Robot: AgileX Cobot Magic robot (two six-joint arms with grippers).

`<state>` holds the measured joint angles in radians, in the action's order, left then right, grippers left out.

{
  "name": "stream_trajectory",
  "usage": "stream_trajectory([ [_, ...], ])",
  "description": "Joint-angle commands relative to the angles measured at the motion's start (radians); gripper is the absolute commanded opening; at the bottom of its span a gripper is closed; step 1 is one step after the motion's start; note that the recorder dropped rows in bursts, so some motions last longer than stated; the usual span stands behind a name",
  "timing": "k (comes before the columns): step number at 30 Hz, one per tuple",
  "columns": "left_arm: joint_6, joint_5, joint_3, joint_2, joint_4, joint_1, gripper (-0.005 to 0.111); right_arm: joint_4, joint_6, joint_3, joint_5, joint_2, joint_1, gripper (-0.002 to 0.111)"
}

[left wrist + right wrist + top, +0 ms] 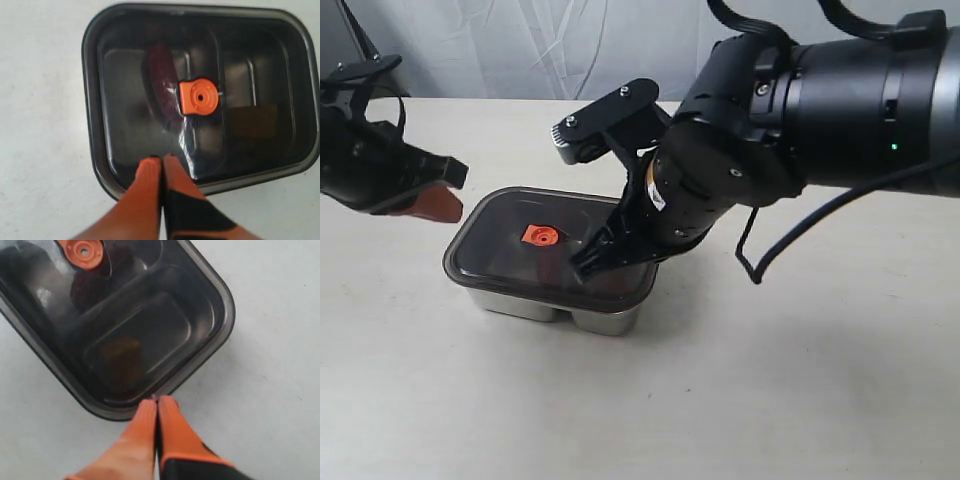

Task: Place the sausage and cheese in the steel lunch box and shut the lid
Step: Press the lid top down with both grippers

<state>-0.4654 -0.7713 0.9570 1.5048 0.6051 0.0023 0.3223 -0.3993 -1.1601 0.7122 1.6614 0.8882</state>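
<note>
Centre-left on the desk (800,380) sits the box (560,312), and the lid (500,225) is on it, dark and smoky, covering it from rim to rim, with steel wall showing only below the near edge. The orange valve (538,236) marks the middle of the lid.

Through the tinted lid the sausage (162,85) shows as a dull red curve lying in the larger compartment, one end passing under the valve. The cheese (252,121) is a faint brownish block in the smaller compartment across the divider. In the exterior view that smaller compartment is at four o'clock from the valve.

Over comes the right gripper (582,268), reaching in from two o'clock, its big black wrist hanging above the far right of the box. Its fingers are pressed together with no gap between the orange tips, and nothing is held. The tips are up above the lid at four o'clock from the valve, right by the rim over the cheese side.

Off at ten o'clock from the box is the left gripper (162,159), its orange fingers pressed together too and empty. Its wrist view puts the tips over the lid's rim; whether they touch it I cannot tell.
</note>
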Motion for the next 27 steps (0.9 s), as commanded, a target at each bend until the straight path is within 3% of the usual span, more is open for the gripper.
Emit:
stream_trajectory([
  [1, -0.005, -0.018, 0.064, 0.029, -0.005, 0.006, 0.000, -0.080, -0.004, -0.003, -0.094, 0.021, -0.092, -0.001],
  [6, -0.005, -0.043, 0.135, 0.088, -0.010, 0.006, 0.000, -0.142, 0.037, -0.058, -0.100, 0.023, -0.176, -0.001],
  [10, 0.012, -0.071, 0.168, 0.144, -0.025, 0.006, 0.000, -0.277, 0.166, -0.148, -0.084, 0.039, -0.180, -0.001],
  [17, 0.016, -0.088, 0.168, 0.237, -0.041, 0.006, 0.000, -0.443, 0.269, -0.153, -0.041, 0.181, -0.180, -0.001],
  [27, 0.016, -0.107, 0.168, 0.328, -0.058, 0.006, 0.000, -0.464, 0.274, -0.153, -0.023, 0.281, -0.180, -0.001],
])
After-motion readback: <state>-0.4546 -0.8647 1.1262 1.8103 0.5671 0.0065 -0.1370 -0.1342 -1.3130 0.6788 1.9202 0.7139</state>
